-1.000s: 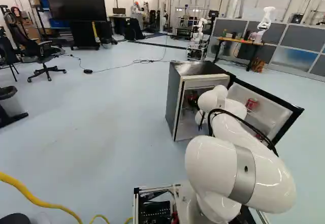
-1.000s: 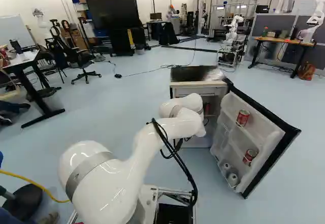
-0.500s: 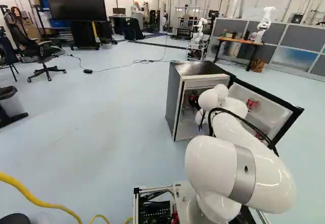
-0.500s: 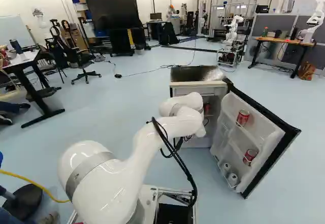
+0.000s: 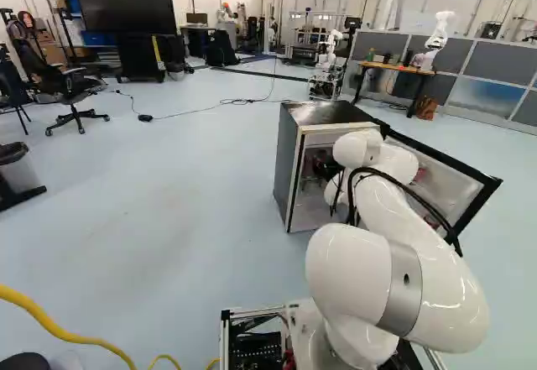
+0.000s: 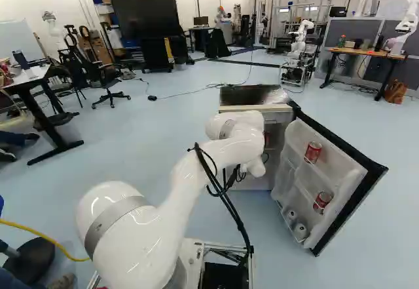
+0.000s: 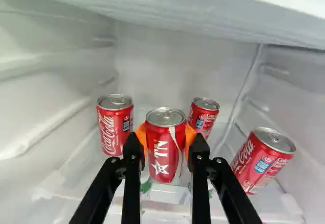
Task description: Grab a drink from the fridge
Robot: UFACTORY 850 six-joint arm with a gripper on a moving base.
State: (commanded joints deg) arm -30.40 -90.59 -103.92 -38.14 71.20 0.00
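Observation:
In the left base view my gripper [image 5: 327, 166] shows as a dark shape inside the open fridge [image 5: 289, 169], mostly hidden by the white wrist. The wrist view has the gripper [image 7: 165, 141] shut on a red can [image 7: 165, 155], an orange pad against each side; the can stands upright. Whether its base touches the shelf I cannot tell. Behind it, one red can [image 7: 115, 125] is on one side and another [image 7: 203, 116] on the other. A fourth red can [image 7: 262, 160] leans near the side wall.
The fridge door [image 6: 347, 191] stands swung wide, with red cans [image 6: 313, 151] and white-topped ones [image 6: 300, 231] in its racks. A fridge ceiling or shelf edge [image 7: 203, 10] hangs above the cans. Another robot [image 5: 438, 33] stands by the far table.
The arm's wrist has shifted a little and tilted in front of the fridge opening. The base, fridge and door have not moved.

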